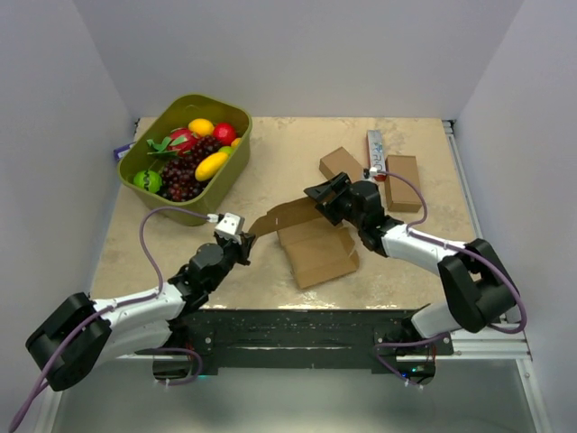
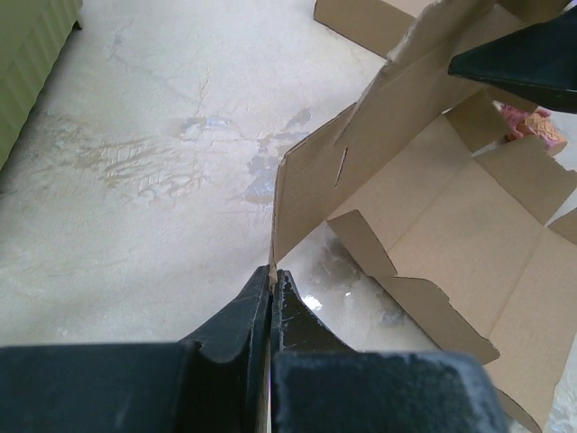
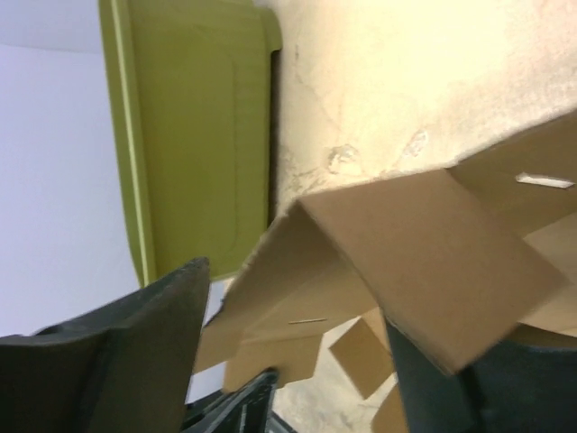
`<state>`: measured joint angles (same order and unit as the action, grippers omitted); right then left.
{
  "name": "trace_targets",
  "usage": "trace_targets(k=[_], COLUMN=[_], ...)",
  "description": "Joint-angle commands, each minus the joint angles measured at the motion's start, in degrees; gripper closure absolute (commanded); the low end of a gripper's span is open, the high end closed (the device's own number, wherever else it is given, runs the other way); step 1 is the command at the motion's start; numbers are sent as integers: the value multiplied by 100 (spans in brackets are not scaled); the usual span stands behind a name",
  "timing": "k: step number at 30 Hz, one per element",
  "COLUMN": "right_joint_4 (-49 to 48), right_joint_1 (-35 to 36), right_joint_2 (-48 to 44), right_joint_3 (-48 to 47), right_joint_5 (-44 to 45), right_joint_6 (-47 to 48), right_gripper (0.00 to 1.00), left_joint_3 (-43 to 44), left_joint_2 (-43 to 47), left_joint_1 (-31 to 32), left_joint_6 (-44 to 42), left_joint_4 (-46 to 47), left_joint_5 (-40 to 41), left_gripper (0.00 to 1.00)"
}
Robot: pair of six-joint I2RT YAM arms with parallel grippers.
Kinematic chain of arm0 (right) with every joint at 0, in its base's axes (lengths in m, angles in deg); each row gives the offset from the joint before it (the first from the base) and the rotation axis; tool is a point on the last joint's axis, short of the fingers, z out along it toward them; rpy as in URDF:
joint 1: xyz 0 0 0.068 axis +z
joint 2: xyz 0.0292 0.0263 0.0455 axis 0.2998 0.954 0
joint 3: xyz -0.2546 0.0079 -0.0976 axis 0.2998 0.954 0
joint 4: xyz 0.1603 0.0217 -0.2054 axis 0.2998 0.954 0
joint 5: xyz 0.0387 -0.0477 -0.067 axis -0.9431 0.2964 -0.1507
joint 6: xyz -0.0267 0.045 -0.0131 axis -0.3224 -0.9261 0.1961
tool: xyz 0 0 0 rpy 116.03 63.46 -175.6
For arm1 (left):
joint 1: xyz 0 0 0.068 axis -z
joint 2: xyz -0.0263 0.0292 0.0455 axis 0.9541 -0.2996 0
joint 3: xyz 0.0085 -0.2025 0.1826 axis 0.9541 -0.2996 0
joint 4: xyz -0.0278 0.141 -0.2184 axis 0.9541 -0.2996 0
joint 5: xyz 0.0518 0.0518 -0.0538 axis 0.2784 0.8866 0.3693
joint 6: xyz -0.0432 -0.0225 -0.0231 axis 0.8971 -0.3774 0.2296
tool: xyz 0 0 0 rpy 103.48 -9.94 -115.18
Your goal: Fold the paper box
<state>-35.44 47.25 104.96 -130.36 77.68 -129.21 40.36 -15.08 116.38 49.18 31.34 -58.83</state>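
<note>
The paper box (image 1: pixel 317 253) lies open and flat in the middle of the table, its lid panel (image 1: pixel 281 216) lifted and tilted to the left. My left gripper (image 1: pixel 245 238) is shut on the lid panel's near left corner; the wrist view shows the thin cardboard edge (image 2: pixel 306 198) pinched between the jaw tips. My right gripper (image 1: pixel 326 193) is open at the lid's far end. In its wrist view a folded flap (image 3: pixel 424 271) sits between the spread fingers (image 3: pixel 135 352) and is not clamped.
A green bin (image 1: pixel 230 167) of toy fruit stands at the back left, close to the lid. Two plain brown boxes (image 1: pixel 341 163) (image 1: pixel 403 183) and a narrow white-and-red carton (image 1: pixel 376 151) lie behind the right arm. White walls enclose the table.
</note>
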Motion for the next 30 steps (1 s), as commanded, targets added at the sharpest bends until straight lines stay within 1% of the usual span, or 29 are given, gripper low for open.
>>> trace_targets(k=[1,2,4,8,11,15,21,25,28,29,30], right_joint_4=[-204,-213,-195,-318,-599,-985,-1372,-1540,-1724,-1759,-1760], right_joint_1=[-45,-45,-36,-36,-45,-45,-45,-36,-45,-45,-45], right_joint_2=[-3,-21,-91,-118,-48,128,357,401,384,375,366], right_joint_3=[-76,-6,74,442,732,979,962,1014,1085,1111,1103], right_joint_5=[247,264,352,370,361,343,256,282,317,326,343], right_joint_6=[200,218,297,306,235,130,103,34,-46,-63,-72], right_gripper=[32,38,44,50,58,62,71,76,83,87,89], left_joint_3=[-29,-11,33,121,121,103,103,121,138,165,191], left_joint_2=[128,111,84,23,-47,-135,-188,-109,-65,-57,-48], left_joint_1=[-31,-31,-31,-31,-31,-31,-31,-31,-31,-31,-31], left_joint_6=[-182,-155,-76,108,205,197,-198,-418,-515,-515,-559], left_joint_4=[298,254,149,-10,-1,34,95,-71,-185,-238,-282], left_joint_5=[54,71,124,177,159,72,-367,-500,-570,-570,-579], left_gripper=[100,100,100,100,100,100,100,100,100,100,100])
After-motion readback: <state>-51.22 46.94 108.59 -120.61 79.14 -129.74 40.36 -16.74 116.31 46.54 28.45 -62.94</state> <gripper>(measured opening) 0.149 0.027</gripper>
